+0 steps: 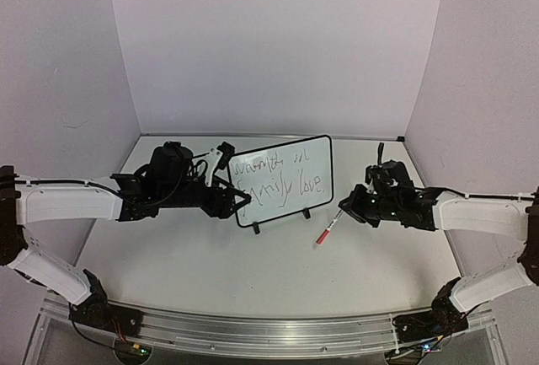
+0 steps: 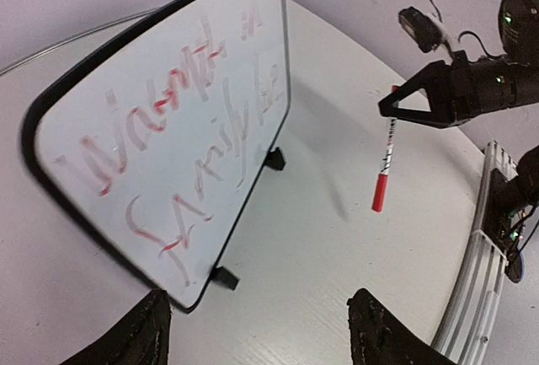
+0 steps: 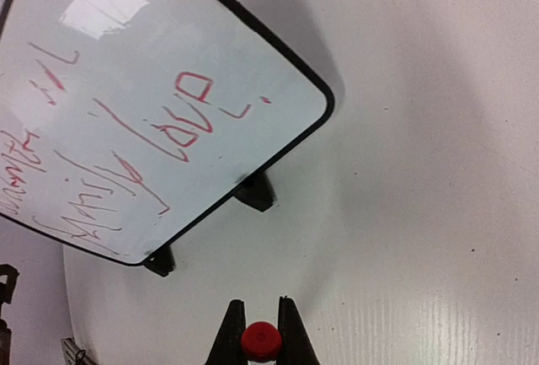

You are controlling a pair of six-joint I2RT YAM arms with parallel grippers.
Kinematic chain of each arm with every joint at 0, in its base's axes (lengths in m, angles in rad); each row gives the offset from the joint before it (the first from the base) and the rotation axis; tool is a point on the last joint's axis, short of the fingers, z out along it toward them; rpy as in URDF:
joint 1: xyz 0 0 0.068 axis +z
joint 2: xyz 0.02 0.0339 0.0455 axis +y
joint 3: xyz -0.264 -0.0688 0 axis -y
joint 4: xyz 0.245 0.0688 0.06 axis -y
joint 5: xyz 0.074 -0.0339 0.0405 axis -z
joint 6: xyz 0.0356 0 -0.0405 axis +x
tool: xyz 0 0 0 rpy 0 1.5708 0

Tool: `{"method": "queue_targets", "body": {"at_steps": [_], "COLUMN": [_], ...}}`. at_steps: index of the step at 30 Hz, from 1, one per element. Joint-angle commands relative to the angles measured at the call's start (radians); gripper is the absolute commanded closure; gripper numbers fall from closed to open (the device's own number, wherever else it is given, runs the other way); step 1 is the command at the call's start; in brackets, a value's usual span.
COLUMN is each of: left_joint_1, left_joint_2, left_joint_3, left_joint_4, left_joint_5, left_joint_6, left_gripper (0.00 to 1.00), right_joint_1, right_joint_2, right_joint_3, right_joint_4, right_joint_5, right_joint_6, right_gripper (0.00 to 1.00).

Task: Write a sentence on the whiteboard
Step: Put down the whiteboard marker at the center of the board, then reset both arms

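Note:
The whiteboard (image 1: 313,156) stands upright on two black clip feet at mid table. The sentence (image 1: 278,178) fills it in two lines, the lower reading "family love". My left gripper (image 1: 242,205) is open and empty at the board's lower left corner. In the left wrist view its fingers (image 2: 148,331) stand wide apart, with the board (image 2: 253,36) and its red writing (image 2: 177,120) just beyond. My right gripper (image 1: 349,206) is right of the board, shut on a marker (image 1: 328,229) with a red cap that points down-left. The right wrist view shows the cap (image 3: 261,340) between the jaws and the board (image 3: 253,78) ahead.
The white table (image 1: 253,272) is ringed by pale purple walls. An aluminium rail (image 1: 253,331) runs along the near edge by the arm bases. The board's feet (image 1: 255,228) stick out in front of it. In the left wrist view the right gripper (image 2: 396,109) hangs with the marker (image 2: 385,167).

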Motion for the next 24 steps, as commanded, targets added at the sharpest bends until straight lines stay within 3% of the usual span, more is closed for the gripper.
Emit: {"method": "queue_targets", "body": {"at_steps": [1,6,9,14,18,24], "left_joint_1": [0.09,0.171,0.227,0.302,0.395,0.58], "left_joint_2": [-0.095,-0.156,-0.166,-0.154,-0.138,-0.156], "left_joint_3": [-0.061,-0.078,-0.082,-0.101,-0.125,-0.132], "left_joint_4": [-0.062,-0.137,-0.174,-0.179,-0.141,-0.118], "left_joint_5": [-0.028,-0.032,-0.059,-0.149,-0.156,-0.23], "left_joint_6": [-0.059,-0.077,-0.095,-0.155,-0.181,-0.22], "left_gripper": [0.27,0.24,0.23,0.17,0.13,0.1], "right_joint_1": [-0.052,-0.097,-0.121,-0.156,-0.21,-0.309], "right_joint_2": [0.099,0.196,0.195,0.174,0.164,0.057], "right_joint_3": [0.054,0.088,0.083,0.099,0.119,0.114], "right_joint_4": [-0.044,-0.045,-0.046,-0.094,-0.14,-0.177], "right_joint_5": [-0.022,-0.058,-0.037,0.031,0.054,0.114], "right_joint_6": [-0.073,-0.109,-0.128,-0.208,-0.285,-0.424], "right_gripper": [0.97,0.87,0.63,0.37,0.11,0.05]}}
